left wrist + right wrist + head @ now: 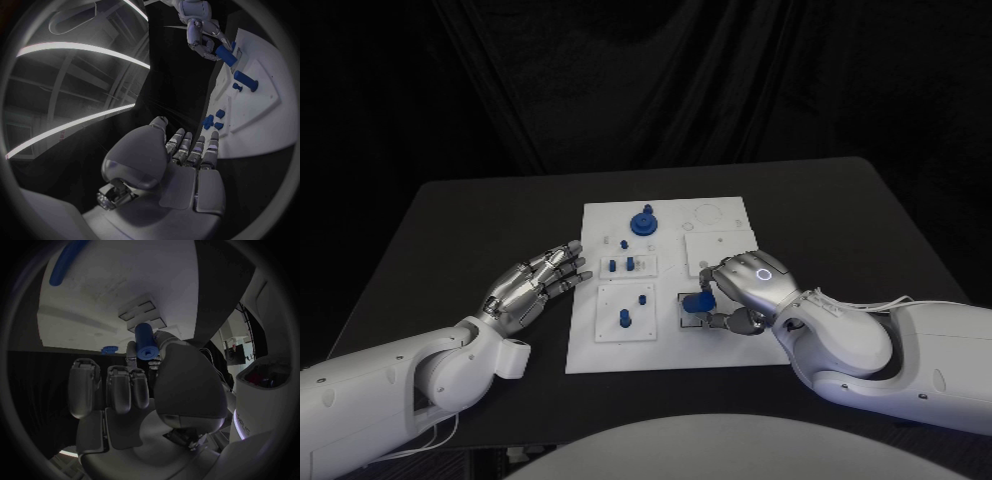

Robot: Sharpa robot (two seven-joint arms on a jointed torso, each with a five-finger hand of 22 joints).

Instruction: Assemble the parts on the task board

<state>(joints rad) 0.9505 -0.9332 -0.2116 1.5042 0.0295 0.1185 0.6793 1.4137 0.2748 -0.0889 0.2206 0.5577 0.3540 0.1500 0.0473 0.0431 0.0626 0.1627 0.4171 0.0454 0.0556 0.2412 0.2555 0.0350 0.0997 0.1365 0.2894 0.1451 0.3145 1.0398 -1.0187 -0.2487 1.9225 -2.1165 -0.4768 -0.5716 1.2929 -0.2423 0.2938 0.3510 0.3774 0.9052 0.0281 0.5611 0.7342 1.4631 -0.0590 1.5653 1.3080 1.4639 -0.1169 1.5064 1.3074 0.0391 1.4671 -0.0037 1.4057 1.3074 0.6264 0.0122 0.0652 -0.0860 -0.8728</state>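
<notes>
The white task board (733, 345) lies mid-table. My right hand (744, 288) hovers over its right half and pinches a blue cylinder (704, 300) between thumb and a finger; the right wrist view shows that cylinder (146, 343) end-on at my right hand's (134, 390) fingertips, above the board (125, 285). My left hand (538, 285) is open with fingers spread, above the table just off the board's left edge. From the left wrist, my left hand (187, 157) is empty, and the right hand (201, 27) holds the cylinder (226, 56) farther off.
A blue knob (643, 222) stands at the board's far middle. Small blue pegs (626, 265) sit in the left-centre block, and another peg (626, 320) stands in the near-left block. Bare black table (459, 230) surrounds the board.
</notes>
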